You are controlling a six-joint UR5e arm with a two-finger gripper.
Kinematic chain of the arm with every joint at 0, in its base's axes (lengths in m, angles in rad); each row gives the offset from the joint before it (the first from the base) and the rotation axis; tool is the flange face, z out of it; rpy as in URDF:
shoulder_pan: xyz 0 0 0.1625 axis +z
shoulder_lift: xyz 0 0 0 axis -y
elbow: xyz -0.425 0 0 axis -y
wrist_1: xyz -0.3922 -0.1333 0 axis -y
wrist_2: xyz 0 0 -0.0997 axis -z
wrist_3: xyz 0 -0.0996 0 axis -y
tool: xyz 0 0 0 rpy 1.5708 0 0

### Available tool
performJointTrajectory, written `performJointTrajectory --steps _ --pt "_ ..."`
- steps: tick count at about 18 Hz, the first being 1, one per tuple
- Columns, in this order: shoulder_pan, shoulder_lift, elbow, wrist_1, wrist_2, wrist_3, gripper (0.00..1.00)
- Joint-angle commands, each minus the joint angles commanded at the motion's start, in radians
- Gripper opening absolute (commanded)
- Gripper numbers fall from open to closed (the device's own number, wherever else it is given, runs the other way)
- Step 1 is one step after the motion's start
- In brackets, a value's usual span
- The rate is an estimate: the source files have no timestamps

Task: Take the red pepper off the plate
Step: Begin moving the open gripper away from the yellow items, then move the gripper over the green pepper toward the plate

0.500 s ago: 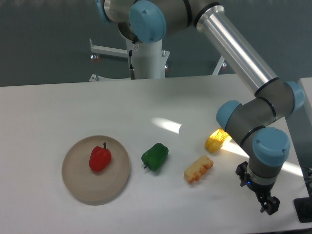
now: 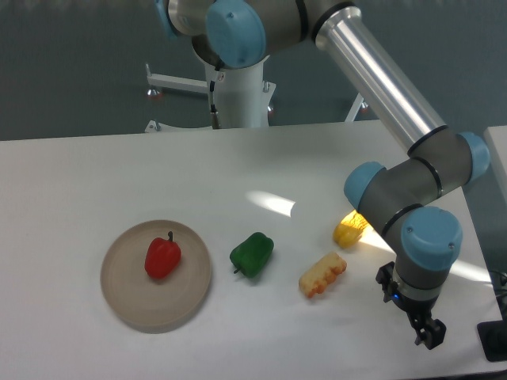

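White table: the red pepper point(image 2: 162, 257) sat on the plate point(image 2: 127, 305), near its centre.
The gripper point(image 2: 428, 336) hung far right, empty; it stood fully open.

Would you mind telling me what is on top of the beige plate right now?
Only the red pepper sits on the plate, near its centre, its dark stem pointing up. The patch of plate directly beneath the pepper is covered and cannot be seen.
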Motion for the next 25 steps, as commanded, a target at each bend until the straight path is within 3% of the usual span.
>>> performJointTrajectory --steps 6,11,13,17,20,22,25 --pt "-0.023 0.104 -0.135 -0.011 -0.011 -0.150 1.00" --pt "-0.052 0.189 -0.229 -0.067 -0.044 -0.293 1.00" --pt "-0.077 0.230 -0.281 -0.069 -0.048 -0.374 1.00" --pt "-0.150 0.345 -0.431 -0.072 -0.156 -0.624 1.00" --pt "-0.184 0.391 -0.485 -0.074 -0.213 -0.764 1.00" --pt "-0.208 0.425 -0.549 -0.071 -0.232 -0.788 1.00" --pt "-0.251 0.446 -0.581 -0.069 -0.253 -0.917 1.00"
